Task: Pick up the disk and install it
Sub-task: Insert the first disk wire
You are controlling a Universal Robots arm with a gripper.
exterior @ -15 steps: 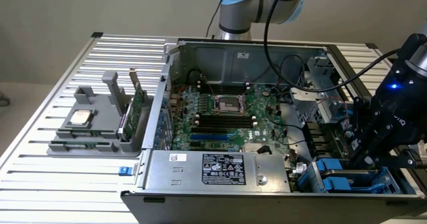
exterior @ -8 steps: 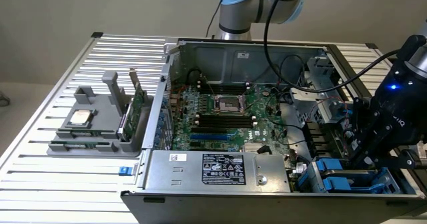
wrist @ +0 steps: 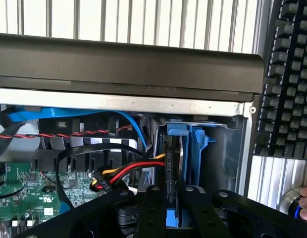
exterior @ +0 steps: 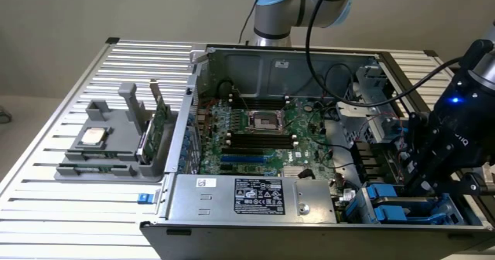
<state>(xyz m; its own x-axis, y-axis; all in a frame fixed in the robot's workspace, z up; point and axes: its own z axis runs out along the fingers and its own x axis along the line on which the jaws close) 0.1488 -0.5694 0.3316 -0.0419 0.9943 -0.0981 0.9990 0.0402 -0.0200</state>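
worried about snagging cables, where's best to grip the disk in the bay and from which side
Probably grip the disk at its exposed edge, pinched across its two flat faces, coming straight in through the case's open side. It stands on edge in its blue carrier, and the red and yellow cables lie close beside one face.

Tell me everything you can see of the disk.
The disk stands on edge in the case's corner drive bay, showing its thin dark edge, framed by its blue plastic bracket. The gripper clamps it from both sides; red, yellow and black cables reach toward it.
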